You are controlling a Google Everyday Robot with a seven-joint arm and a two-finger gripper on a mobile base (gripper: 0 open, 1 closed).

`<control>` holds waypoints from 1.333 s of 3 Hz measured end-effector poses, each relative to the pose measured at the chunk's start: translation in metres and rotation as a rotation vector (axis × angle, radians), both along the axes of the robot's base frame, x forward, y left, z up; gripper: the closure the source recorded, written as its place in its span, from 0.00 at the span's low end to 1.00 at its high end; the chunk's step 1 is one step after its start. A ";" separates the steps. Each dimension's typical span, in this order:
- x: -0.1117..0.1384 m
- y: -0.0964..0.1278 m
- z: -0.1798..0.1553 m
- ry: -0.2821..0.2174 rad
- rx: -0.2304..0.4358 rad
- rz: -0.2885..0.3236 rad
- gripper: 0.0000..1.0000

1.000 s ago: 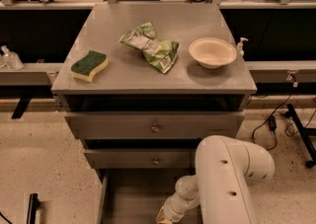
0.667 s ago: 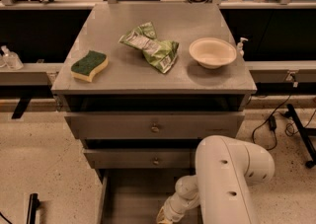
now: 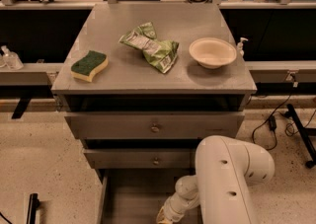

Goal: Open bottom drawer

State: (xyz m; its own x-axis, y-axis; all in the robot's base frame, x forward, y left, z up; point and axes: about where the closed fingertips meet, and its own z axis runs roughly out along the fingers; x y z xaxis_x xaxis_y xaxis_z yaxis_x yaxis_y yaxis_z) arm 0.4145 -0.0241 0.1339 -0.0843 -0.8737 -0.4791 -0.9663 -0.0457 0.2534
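Where the gripper (image 3: 165, 216) sits: at the bottom edge of the view, over the right part of the bottom drawer's box, cut off by the frame.
Gripper state: cannot tell whether apart or together; no held thing shows.
Arm (image 3: 232, 178): white, bulky; it fills the lower right and bends down and left to the gripper.
Bottom drawer (image 3: 133, 193): pulled out toward the camera, its plain grey floor in view below the middle drawer; its left wall runs down to the frame edge, and its front is out of view.
Drawer relative to gripper: the bare floor lies just left of the gripper and behind it.
Middle drawer (image 3: 123, 159): grey front with a small centre knob.
Top drawer (image 3: 113, 125): wider, with a centre knob.
Worktop (image 3: 123, 77): carries a green-and-yellow sponge (image 3: 89, 65) at left, a crumpled green bag (image 3: 150, 46) in the middle and a pale bowl (image 3: 213, 52) at right.
Writing: the bag's print is too small to read.
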 end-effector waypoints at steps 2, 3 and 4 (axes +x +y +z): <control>0.000 0.000 0.000 0.000 0.000 0.000 0.12; 0.002 -0.001 0.000 0.000 0.000 0.000 0.09; 0.008 -0.002 0.000 0.000 0.000 0.000 0.30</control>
State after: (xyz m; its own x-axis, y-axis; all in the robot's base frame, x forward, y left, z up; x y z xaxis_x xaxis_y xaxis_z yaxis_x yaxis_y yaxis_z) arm 0.4228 -0.0263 0.1339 -0.0845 -0.8737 -0.4790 -0.9663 -0.0454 0.2534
